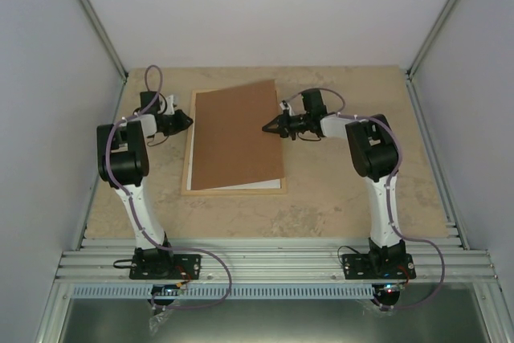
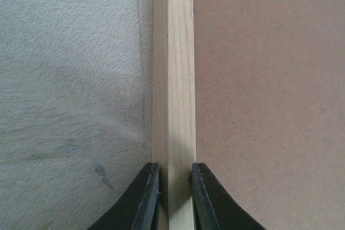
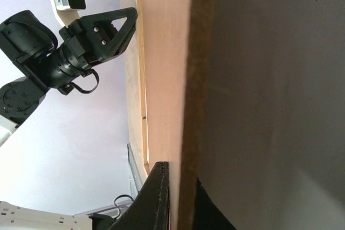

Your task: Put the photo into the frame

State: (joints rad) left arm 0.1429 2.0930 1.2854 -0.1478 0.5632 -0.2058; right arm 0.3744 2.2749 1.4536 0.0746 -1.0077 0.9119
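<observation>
My left claw [image 2: 174, 168] clamps the left rail of the frame [image 2: 172, 79], which lies flat on the desk [image 1: 361, 206]. My right claw [image 3: 179, 173] pinches the brown board's [image 1: 237, 138] right edge. The photo [image 1: 265, 183] shows white beneath it, inside the frame.

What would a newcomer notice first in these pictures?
A large brown backing board lies askew over the pale wooden frame in the middle of the table. The right gripper pinches the board's right edge, and the left gripper clasps the frame's left rail.
</observation>
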